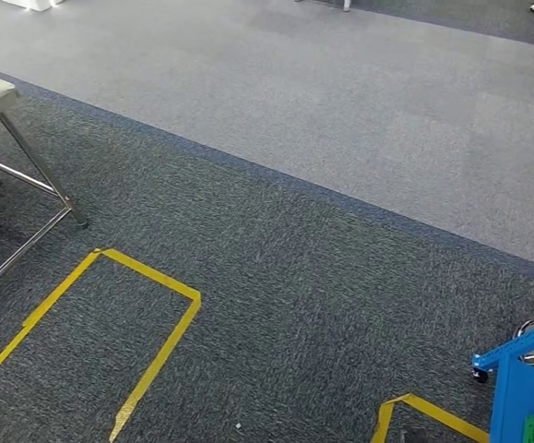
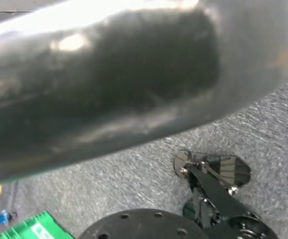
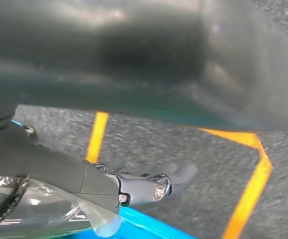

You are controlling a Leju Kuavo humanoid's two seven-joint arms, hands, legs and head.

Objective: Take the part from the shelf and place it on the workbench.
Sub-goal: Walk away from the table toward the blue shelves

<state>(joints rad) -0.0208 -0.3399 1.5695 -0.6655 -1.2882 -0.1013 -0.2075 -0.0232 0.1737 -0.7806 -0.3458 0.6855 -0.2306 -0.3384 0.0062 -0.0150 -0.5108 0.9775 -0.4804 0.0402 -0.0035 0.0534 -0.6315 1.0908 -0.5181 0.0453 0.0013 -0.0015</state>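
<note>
You're looking at carpet and yellow tape (image 1: pixel 154 358); a blue cart (image 1: pixel 521 383) is sitting lower right. The right hand (image 3: pixel 149 181) is hanging with fingers extended, seemingly empty. The left hand's state I cannot tell. I can't make out the part; the pickup looks ahead.

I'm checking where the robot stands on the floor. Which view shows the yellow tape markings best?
The head view: part of a yellow tape outline lies on the dark carpet, and a second corner shows beside the blue cart. The right wrist view shows blurred orange-yellow strips; in the left wrist view I cannot make out any.
</note>
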